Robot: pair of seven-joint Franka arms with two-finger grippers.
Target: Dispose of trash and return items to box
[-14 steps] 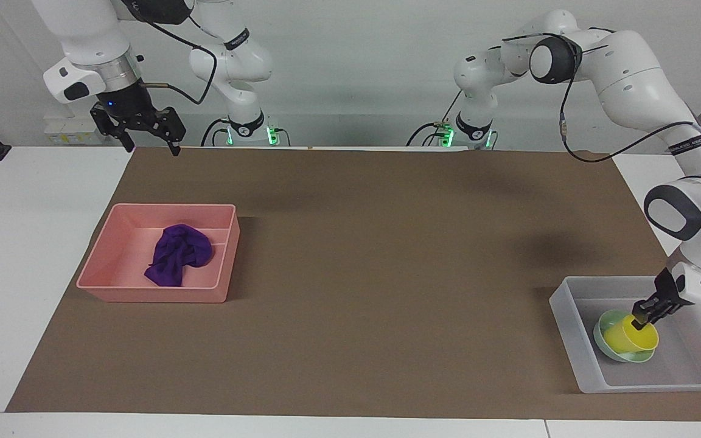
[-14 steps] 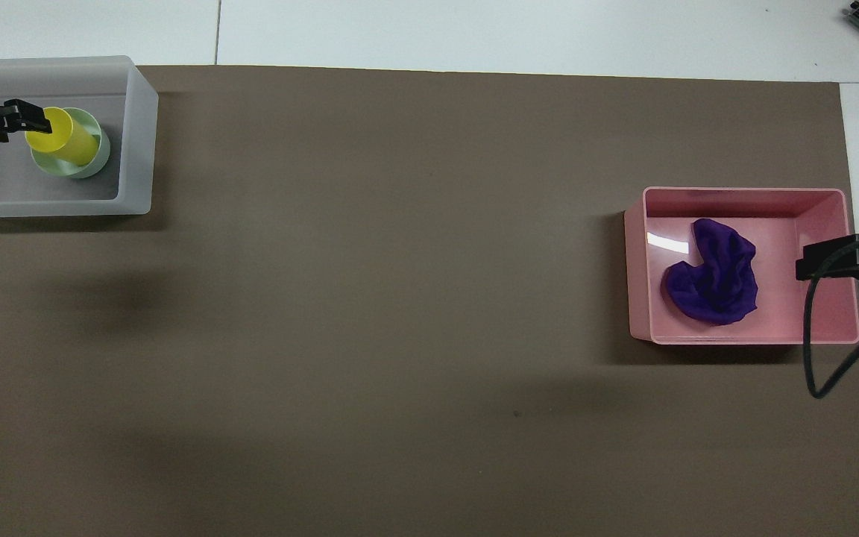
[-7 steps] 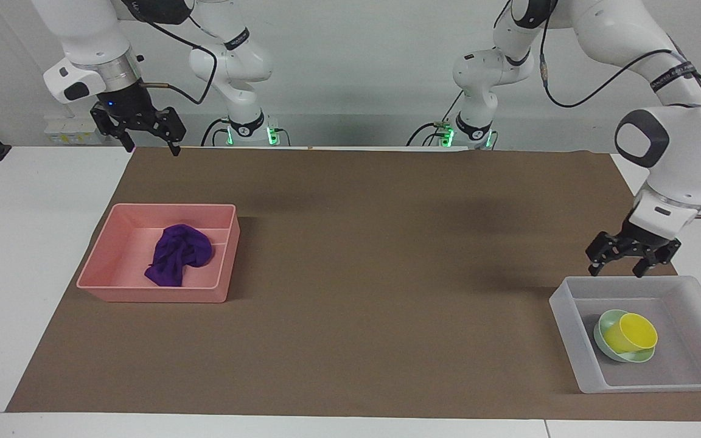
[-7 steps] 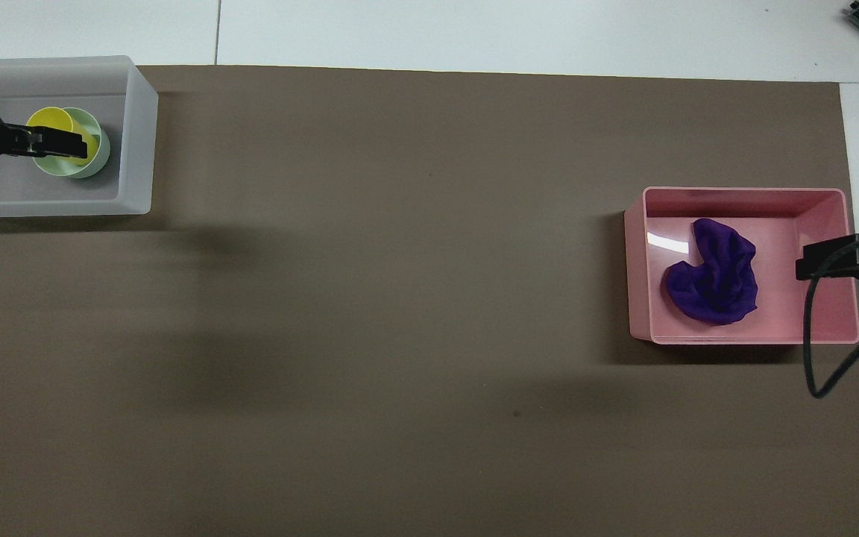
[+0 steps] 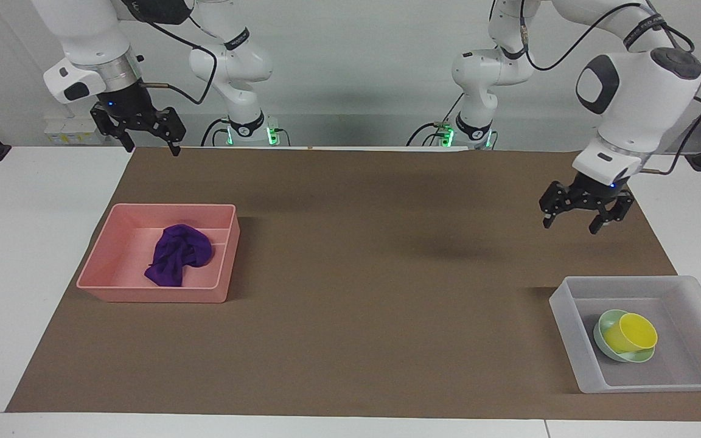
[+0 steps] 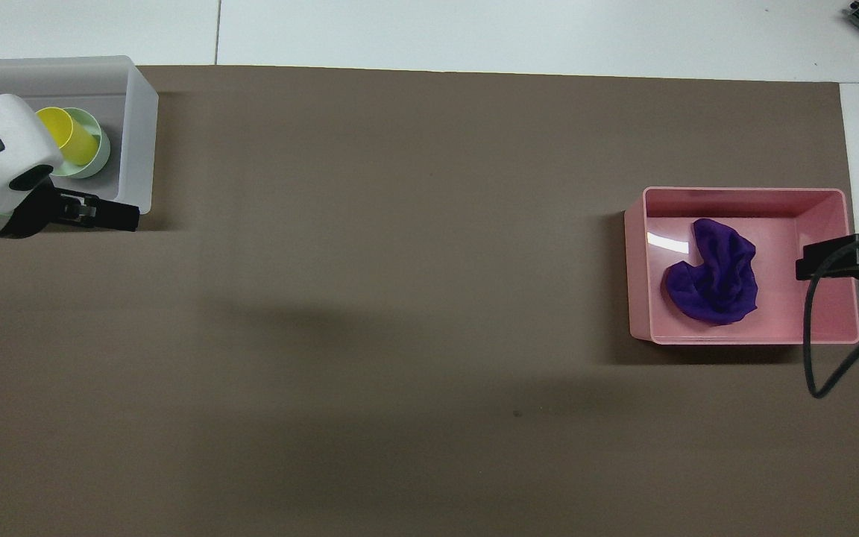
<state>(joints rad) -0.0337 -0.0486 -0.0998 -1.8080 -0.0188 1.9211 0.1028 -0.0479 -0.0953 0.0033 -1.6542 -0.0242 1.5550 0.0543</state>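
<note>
The left gripper (image 5: 579, 213) is open and empty, right of the frame's middle, over the mat. Lower right, cup (image 5: 631, 332) sits in bowl (image 5: 607, 320) in the box (image 5: 563, 304). The cloth (image 5: 177, 253) lies in the pink tray (image 5: 107, 266) at left. The right gripper (image 5: 142, 129) waits open, upper left. Nothing looks left to do (just resting).

Yellow cup (image 5: 630, 333), mint bowl (image 5: 606, 322) (purple cloth (image 5: 177, 254), pink tray (image 5: 113, 261)).

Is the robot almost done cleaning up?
It looks done. The purple cloth lies in the pink tray, and the yellow cup sits in the green bowl inside the clear box. Both the left gripper and right gripper are open, holding nothing.
</note>
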